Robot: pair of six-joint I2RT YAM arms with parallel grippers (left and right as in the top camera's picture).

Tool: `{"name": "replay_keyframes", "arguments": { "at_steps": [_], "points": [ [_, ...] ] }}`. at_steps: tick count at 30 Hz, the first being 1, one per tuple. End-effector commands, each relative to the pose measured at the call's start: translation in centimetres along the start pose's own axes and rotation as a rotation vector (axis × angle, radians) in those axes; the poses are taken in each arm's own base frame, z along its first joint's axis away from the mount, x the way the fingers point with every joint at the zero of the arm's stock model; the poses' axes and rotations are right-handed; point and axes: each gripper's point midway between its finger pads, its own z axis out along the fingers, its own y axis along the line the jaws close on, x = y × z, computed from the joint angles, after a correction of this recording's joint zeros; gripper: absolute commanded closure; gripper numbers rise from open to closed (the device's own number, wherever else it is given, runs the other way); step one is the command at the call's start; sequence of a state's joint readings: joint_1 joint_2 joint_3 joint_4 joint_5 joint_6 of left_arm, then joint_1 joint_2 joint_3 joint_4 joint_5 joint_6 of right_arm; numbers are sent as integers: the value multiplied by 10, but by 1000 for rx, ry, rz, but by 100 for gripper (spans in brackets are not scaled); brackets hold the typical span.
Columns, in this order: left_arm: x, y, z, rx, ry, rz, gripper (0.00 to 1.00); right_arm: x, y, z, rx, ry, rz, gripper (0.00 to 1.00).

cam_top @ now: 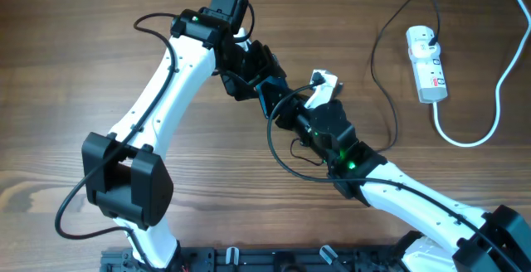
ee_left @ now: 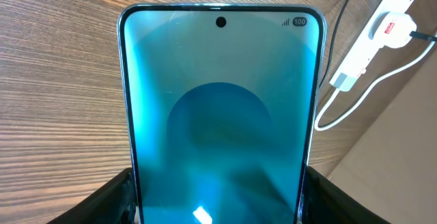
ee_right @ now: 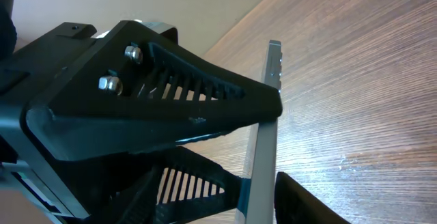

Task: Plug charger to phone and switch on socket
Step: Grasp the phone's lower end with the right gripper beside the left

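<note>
The phone (ee_left: 218, 108), its cyan screen lit, fills the left wrist view and stands between the fingers of my left gripper (ee_left: 218, 200), which is shut on its two long sides. In the overhead view, that left gripper (cam_top: 251, 71) holds the phone (cam_top: 267, 91) above the middle of the table. My right gripper (ee_right: 225, 197) has come up to the phone's grey edge (ee_right: 263, 142); its right finger (ee_right: 307, 203) stands a slim gap off it. The charger's black cable (cam_top: 375, 56) runs from the socket (cam_top: 426, 65) toward the right arm. Its connector is hidden.
The white socket (ee_left: 379, 36) lies at the far right of the wooden table (cam_top: 75, 81) with a white plug in it. Its thick white lead (cam_top: 489, 114) curls off to the right edge. The two arms meet over the table's middle.
</note>
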State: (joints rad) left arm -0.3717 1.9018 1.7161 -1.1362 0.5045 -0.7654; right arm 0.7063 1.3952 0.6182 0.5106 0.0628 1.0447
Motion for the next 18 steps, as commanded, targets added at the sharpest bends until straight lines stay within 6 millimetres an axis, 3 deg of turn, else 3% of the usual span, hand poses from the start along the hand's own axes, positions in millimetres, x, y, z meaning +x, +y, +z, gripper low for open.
{"name": "replay_keyframes", "arguments": {
  "at_steps": [1,9,18],
  "points": [
    [-2,-5,-4,10,-11,1,45,-8,6,4,1,-35,11,51],
    [-2,-5,-4,9,-10,1,45,1,-8,11,37,-14,55,59],
    [-2,-5,-4,9,-10,1,45,0,-8,11,35,-16,79,68]
  ]
}}
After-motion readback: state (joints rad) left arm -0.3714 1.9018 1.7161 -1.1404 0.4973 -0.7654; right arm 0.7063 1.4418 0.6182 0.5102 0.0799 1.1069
